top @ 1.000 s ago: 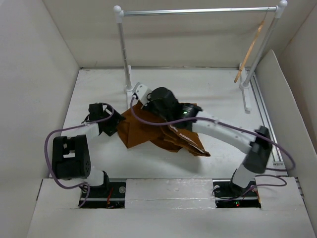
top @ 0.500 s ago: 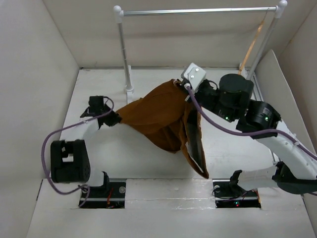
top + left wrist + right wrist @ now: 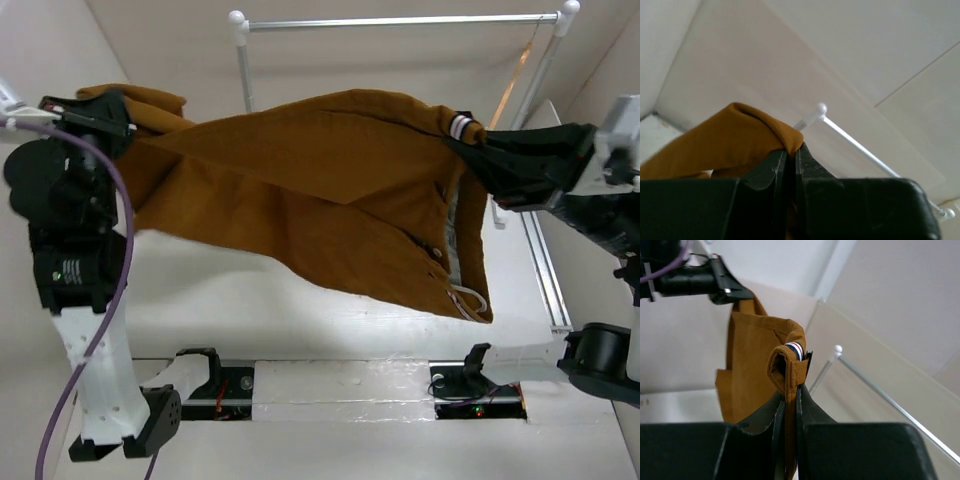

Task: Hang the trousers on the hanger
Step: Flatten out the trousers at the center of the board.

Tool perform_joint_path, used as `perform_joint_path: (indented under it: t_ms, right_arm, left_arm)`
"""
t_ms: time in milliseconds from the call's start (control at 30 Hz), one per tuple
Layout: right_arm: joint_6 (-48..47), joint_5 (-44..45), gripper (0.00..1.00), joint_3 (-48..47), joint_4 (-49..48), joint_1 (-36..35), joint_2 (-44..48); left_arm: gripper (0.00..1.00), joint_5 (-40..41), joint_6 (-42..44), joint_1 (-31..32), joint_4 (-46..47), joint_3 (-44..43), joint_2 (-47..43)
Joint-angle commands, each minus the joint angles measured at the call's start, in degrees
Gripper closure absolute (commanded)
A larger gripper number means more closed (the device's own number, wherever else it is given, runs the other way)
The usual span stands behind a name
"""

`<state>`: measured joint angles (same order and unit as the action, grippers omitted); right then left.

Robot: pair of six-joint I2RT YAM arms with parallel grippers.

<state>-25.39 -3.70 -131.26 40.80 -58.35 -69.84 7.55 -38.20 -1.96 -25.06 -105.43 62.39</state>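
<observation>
left gripper [image 3: 791, 155] clamped on trousers [image 3: 735, 137] | rail [image 3: 860, 150] behind

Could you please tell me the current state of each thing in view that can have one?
trousers: held up above the table, stretched between both grippers.
hanger: hanging at the rail's right end, bare.
left gripper: shut on the trousers.
right gripper: shut on the trousers' waistband.
rail: upright, carrying only the hanger.
</observation>
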Motion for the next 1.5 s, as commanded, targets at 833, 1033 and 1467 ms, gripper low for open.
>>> perform_joint_path:
  t_ms: [833, 1033, 1467]
  right_arm:
    - [24.76, 12.92, 1.0, 84.11, -6.63, 39.45, 28.32]
    - [27.41, 12.15, 1.0, 92.06, -12.73, 50.06, 30.13]
    - [22.22, 4.77, 0.59, 68.97, -39.04, 72.49, -16.0]
  left_arm:
    - [1.0, 2.11, 13.94, 12.94, -0.7, 19.43, 35.62]
    - [1.0, 1.85, 15.43, 15.92, -0.86, 17.84, 33.75]
    - [0.42, 6.7, 13.32, 26.13, -2.09, -1.44, 48.43]
